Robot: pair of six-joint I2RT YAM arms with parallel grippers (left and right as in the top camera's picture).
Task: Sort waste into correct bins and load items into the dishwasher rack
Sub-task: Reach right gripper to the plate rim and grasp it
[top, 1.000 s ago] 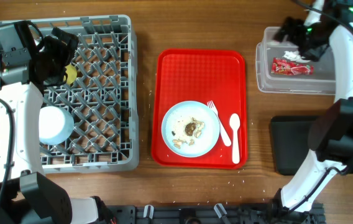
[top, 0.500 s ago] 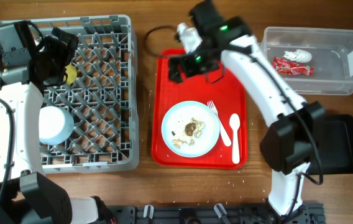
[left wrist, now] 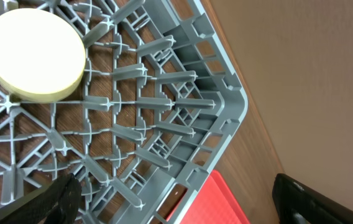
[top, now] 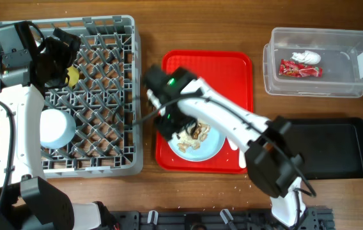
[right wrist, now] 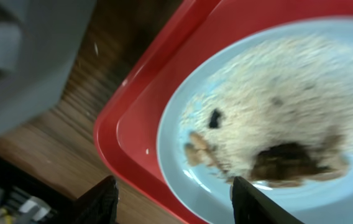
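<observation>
Hovering over the round pale blue plate [top: 202, 155] on the flat red plastic tray [top: 232, 70]
Right tool [right wrist: 178, 193] looks parted, holding nothing. Plate's stiff, slick, carrying loose scraps [right wrist: 288, 163]: I'd pinch its rim near the tray edge, keeping it level.

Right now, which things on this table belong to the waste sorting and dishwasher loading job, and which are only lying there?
Part of the job: dishwasher rack, yellow cup, pale bowl, blue plate with food scraps, clear tub, red snack wrapper, white tissue, black tray.

Only lying there: red serving tray, wooden table.
</observation>
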